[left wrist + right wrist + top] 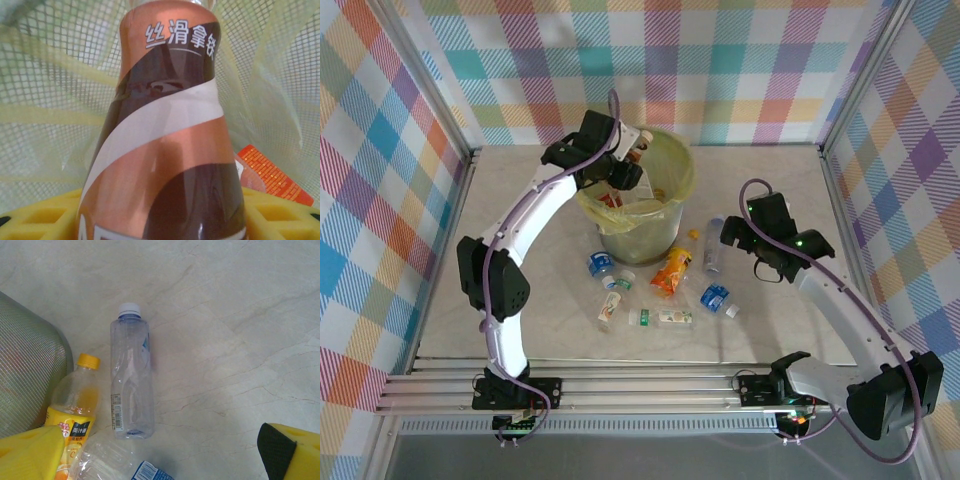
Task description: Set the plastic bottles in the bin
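My left gripper (626,166) hangs over the left rim of the bin (677,160), a pale mesh bin lined with a yellow-green bag. It is opening around a brown bottle (165,150) with a copper, white and brown label, upright between the yellow fingers (35,220). An orange-red label (272,175) lies inside the bin. To the right of the bin, my right gripper (735,238) is open above the table. Just ahead of its fingers (30,455) lies a clear bottle (131,375) with a white cap. Several more plastic bottles (660,318) lie in front of the bin.
An orange-juice bottle (70,410) with a yellow cap lies beside the bin wall (25,365). A crushed clear bottle with a blue label (115,462) sits near my right gripper's left finger. Checked walls close in the table on three sides.
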Controlling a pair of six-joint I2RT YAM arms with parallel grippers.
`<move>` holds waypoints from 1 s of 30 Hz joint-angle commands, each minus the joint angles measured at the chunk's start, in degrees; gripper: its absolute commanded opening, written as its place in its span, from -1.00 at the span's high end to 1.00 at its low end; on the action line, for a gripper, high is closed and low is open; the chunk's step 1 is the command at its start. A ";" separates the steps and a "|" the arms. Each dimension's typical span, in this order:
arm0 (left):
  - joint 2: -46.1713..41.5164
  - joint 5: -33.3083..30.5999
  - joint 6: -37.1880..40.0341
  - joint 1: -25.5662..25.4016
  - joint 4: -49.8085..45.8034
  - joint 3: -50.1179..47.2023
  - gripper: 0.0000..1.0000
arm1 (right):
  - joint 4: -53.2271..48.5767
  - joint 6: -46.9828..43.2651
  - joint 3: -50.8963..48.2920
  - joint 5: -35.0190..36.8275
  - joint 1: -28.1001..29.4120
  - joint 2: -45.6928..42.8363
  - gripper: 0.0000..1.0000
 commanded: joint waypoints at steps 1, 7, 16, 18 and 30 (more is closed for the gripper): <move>1.48 -1.02 1.43 0.44 -1.70 2.37 -0.23 | -0.57 -0.21 1.07 -0.37 -0.37 0.94 -0.99; 2.46 -1.96 1.85 0.49 -2.19 2.68 -0.33 | -0.51 -0.35 1.50 -1.70 -0.44 3.47 -0.99; 1.96 -2.67 1.66 0.46 -2.63 3.83 -0.60 | -0.60 -0.43 2.13 -3.27 -0.50 8.33 -0.99; 1.44 -2.83 1.05 0.44 -2.31 4.05 -0.62 | -0.31 -0.46 2.22 -3.89 -0.53 9.28 -1.00; -5.49 -1.89 -2.83 0.34 -1.15 3.89 -0.83 | 1.24 -0.50 2.95 -8.38 -1.91 13.42 -0.96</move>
